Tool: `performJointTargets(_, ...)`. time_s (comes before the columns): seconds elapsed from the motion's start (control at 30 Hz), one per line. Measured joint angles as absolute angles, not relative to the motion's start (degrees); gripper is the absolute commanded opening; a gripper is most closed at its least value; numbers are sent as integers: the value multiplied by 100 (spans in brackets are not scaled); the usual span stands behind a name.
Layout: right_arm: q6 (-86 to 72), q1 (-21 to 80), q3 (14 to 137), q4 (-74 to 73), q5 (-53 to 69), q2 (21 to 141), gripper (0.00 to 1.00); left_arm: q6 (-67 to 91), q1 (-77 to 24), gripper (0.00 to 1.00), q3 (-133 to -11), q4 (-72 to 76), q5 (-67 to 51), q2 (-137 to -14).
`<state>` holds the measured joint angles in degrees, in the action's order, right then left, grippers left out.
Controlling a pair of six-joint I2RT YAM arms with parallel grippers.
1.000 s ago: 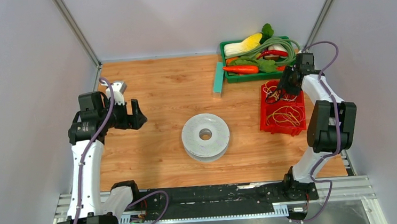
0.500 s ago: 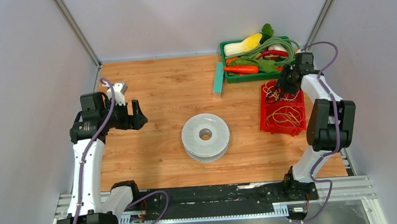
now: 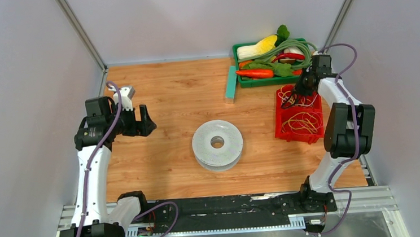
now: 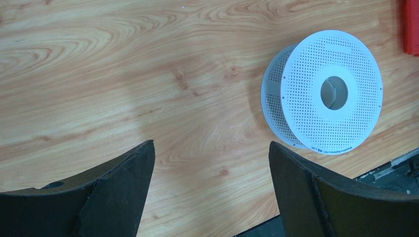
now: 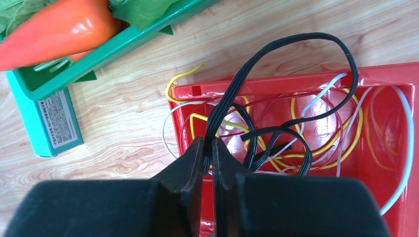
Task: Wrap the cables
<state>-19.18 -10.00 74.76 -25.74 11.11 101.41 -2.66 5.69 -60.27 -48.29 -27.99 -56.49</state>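
Note:
A black flat cable [image 5: 296,42] loops out of the red tray [image 5: 400,79], which holds a tangle of yellow, white and red wires [image 5: 346,133]. My right gripper [image 5: 208,143] is shut on the black cable at the tray's left wall; in the top view the gripper [image 3: 301,86] sits over the tray's far end [image 3: 285,129]. A white perforated spool [image 3: 218,145] lies flat mid-table, and it shows in the left wrist view [image 4: 323,91]. My left gripper [image 4: 210,148] is open and empty above bare wood, left of the spool [image 3: 143,124].
A green tray [image 3: 242,83] of toy vegetables and a green coiled hose [image 3: 296,49] stands at the back right. A teal box [image 3: 230,85] lies beside it, also seen in the right wrist view [image 5: 49,123]. Grey walls close in left and right.
My right gripper has drawn slightly back toward the far end of the red tray with the black cable. The left arm has barely moved.

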Motion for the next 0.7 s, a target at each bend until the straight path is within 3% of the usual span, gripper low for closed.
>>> performJointTargets(0.07, -1935, -1000, 7476, -2578, 1149, 10136, 0, -266, 569, 93, -6027, -4829, -2799, -5649)
performJointTargets(0.23, -1951, -1000, 7472, -2668, 1168, 9920, 0, -266, 569, 93, -6025, -4831, -2799, -5649)
performJointTargets(0.7, -1693, -1033, 7391, -2853, 1505, 7861, 0, -294, 569, 93, -6027, -4866, -2757, -5505)
